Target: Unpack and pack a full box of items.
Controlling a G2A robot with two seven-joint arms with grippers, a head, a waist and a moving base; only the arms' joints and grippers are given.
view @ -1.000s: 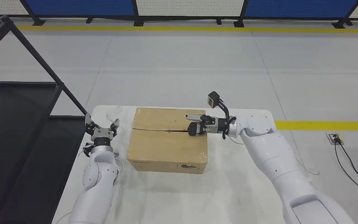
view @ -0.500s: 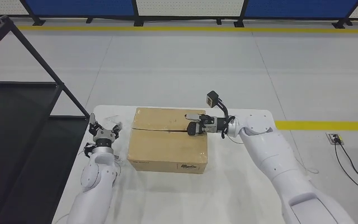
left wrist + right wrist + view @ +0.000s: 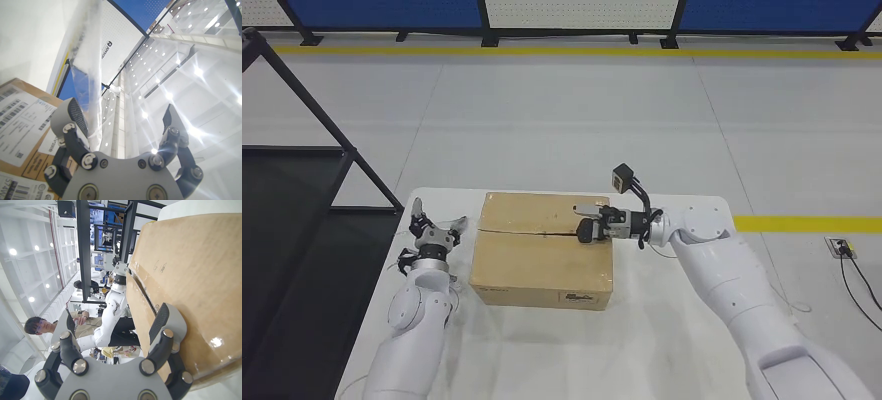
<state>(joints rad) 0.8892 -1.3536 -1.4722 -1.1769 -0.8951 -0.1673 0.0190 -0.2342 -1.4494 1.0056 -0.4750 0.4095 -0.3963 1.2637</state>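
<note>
Now your left gripper (image 3: pixel 437 229) sits nearer the box (image 3: pixel 542 258) than a second ago, having moved above the table (image 3: pixel 662 335) toward its side wall. Its fingers are spread, and a strip of clear film (image 3: pixel 90 85) lies against one pad, unpinched. Your right gripper (image 3: pixel 588 222) has not moved: it is spread wide, one finger over the box's top seam. The box stands mid-table, flaps down.

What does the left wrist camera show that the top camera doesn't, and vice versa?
Left wrist view: printed labels on the side of the box, and a clear plastic strip against one pad of the left gripper. Top view: the right gripper, open over the box's top seam, and the table. Both: the box and the open left gripper.
</note>
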